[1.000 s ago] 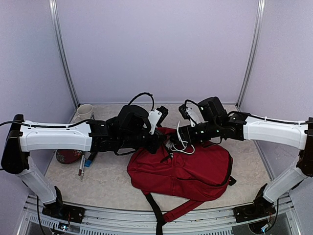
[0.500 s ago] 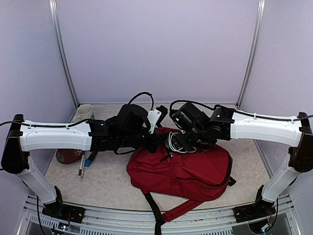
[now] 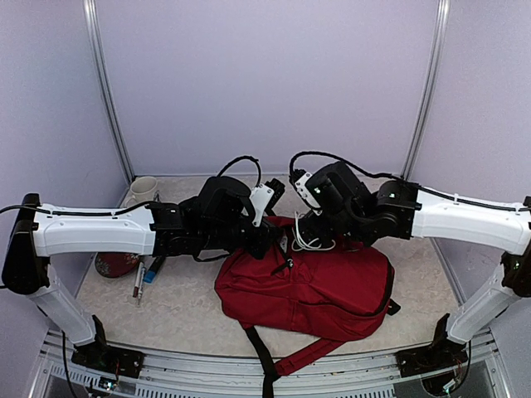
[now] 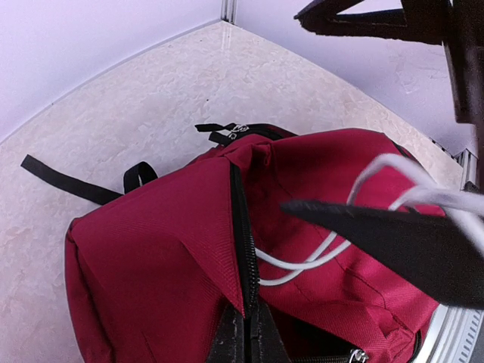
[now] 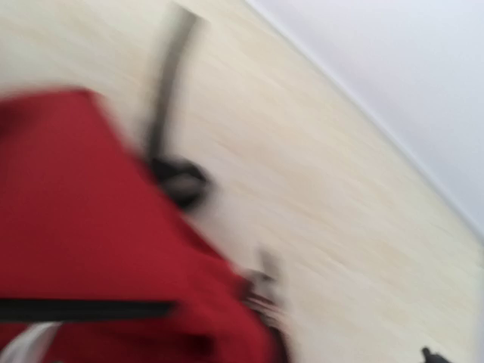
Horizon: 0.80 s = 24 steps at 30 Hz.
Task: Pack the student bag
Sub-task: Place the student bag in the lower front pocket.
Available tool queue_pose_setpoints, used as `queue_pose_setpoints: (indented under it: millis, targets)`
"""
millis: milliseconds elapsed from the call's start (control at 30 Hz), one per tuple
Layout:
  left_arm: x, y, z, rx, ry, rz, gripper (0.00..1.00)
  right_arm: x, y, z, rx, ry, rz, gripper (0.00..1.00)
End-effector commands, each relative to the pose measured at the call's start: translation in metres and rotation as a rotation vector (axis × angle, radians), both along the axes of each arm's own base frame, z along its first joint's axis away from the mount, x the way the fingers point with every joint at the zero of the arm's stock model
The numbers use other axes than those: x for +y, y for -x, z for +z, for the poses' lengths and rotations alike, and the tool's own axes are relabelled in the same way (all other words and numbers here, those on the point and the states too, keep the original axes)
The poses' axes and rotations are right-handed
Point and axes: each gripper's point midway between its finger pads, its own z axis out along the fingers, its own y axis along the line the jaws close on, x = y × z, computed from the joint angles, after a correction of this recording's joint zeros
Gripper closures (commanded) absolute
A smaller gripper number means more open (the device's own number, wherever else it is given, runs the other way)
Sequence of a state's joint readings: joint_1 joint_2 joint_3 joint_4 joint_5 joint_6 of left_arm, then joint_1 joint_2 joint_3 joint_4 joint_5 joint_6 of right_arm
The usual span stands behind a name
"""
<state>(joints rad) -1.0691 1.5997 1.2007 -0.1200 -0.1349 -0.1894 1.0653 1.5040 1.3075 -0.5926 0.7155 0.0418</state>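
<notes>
I see a cream mug [image 3: 143,189] standing upright in the far left corner of the table [image 3: 182,319]. Nearer me along the left edge sits a red round thing [image 3: 114,265], partly hidden, with a couple of pens [image 3: 138,283] just beside it. Loops of white cord [image 3: 309,244] show near the middle.

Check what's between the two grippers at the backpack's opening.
A looped white cable, draped over the backpack between the left gripper, pinching the zipper edge, and the open right gripper. Left wrist view shows it best.
</notes>
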Motion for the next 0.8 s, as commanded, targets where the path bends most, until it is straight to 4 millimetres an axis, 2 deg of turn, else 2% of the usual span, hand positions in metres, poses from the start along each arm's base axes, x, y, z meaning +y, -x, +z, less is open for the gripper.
queue_pose_setpoints:
  millis: [0,33,67,133,167,200,233,267,300,333,367,400,467,500,533,600,633,667,767]
  targets:
    - [0.002,-0.012,0.018,-0.053,0.027,0.031,1.00,0.058,0.046,0.035,0.071,-0.301,0.426,0.00]
    - [0.002,-0.012,0.017,-0.052,0.024,0.030,1.00,0.050,0.040,0.032,0.051,-0.291,0.369,0.00]
    - [0.002,-0.013,0.017,-0.053,0.022,0.033,1.00,0.028,0.022,0.026,0.002,-0.237,0.216,0.00]
    - [0.002,-0.012,0.017,-0.053,0.018,0.031,1.00,-0.036,-0.006,0.018,-0.113,-0.071,-0.157,0.00]
    - [0.003,-0.012,0.017,-0.054,0.021,0.032,1.00,-0.053,-0.009,0.015,-0.137,-0.021,-0.256,0.00]
    - [0.002,-0.011,0.017,-0.054,0.021,0.028,1.00,-0.054,-0.009,0.009,-0.124,0.001,-0.271,0.00]
    - [0.002,-0.011,0.015,-0.052,0.017,0.028,1.00,-0.041,-0.007,-0.001,-0.077,-0.005,-0.207,0.00]
    - [0.001,-0.011,0.014,-0.051,0.016,0.025,1.00,-0.018,-0.001,-0.014,-0.008,-0.034,-0.079,0.00]
    - [0.001,-0.011,0.012,-0.049,0.013,0.023,1.00,0.013,0.014,-0.028,0.093,-0.087,0.106,0.00]
    - [0.001,-0.012,0.010,-0.048,0.011,0.023,1.00,0.033,0.026,-0.037,0.160,-0.141,0.217,0.00]
    - [0.001,-0.011,0.009,-0.046,0.007,0.024,1.00,0.043,0.032,-0.045,0.205,-0.175,0.257,0.00]
    - [0.001,-0.011,0.008,-0.043,0.004,0.026,1.00,0.041,0.028,-0.054,0.223,-0.175,0.216,0.00]
    - [0.002,-0.011,0.008,-0.037,0.009,0.030,1.00,-0.003,-0.004,-0.064,0.144,-0.085,-0.096,0.00]
    - [0.003,-0.010,0.006,-0.033,0.010,0.029,1.00,-0.019,-0.009,-0.072,0.158,-0.044,-0.198,0.00]
    - [0.003,-0.010,0.006,-0.033,0.015,0.026,1.00,-0.019,-0.013,-0.073,0.170,-0.066,-0.232,0.00]
    - [0.002,-0.010,0.008,-0.030,0.027,0.018,1.00,0.002,-0.011,-0.083,0.217,-0.127,-0.169,0.00]
    - [0.001,-0.010,0.009,-0.028,0.033,0.011,0.94,0.012,-0.010,-0.086,0.236,-0.167,-0.139,0.00]
    - [-0.001,-0.008,0.011,-0.027,0.041,0.002,0.84,0.019,-0.010,-0.090,0.249,-0.191,-0.121,0.00]
    - [0.001,-0.004,0.022,-0.035,0.084,-0.011,0.63,0.027,-0.010,-0.093,0.274,-0.229,-0.119,0.00]
